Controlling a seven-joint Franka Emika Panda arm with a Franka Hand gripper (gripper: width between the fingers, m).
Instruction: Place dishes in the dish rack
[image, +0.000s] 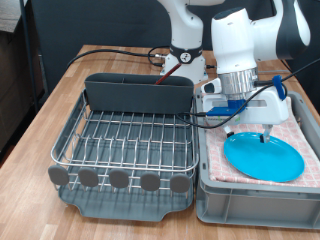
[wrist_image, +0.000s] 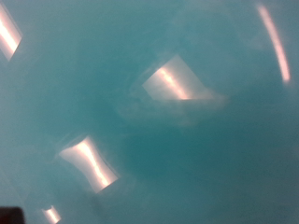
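Note:
The round bright-blue plate (image: 263, 158) lies flat in the grey tub (image: 250, 196) on the exterior view's right. My gripper (image: 262, 138) hangs at a tilt over the plate's far edge, its fingertips at or just above the plate. The wrist view is filled with the plate's glossy blue surface (wrist_image: 149, 121), very close and blurred, and one dark fingertip shows in its bottom left corner. The dish rack (image: 130, 140) stands on the exterior view's left, and its wire grid holds nothing. A thin reddish stick (image: 163, 70) that may be the wooden spoon leans at the rack's tall back compartment (image: 135, 93). The white cup is out of view.
The tub is lined with pink checked cloth (image: 305, 135) and stands right beside the rack. Both rest on a wooden table (image: 55, 100). Black cables (image: 120, 50) run behind the rack towards the arm's base (image: 185, 60).

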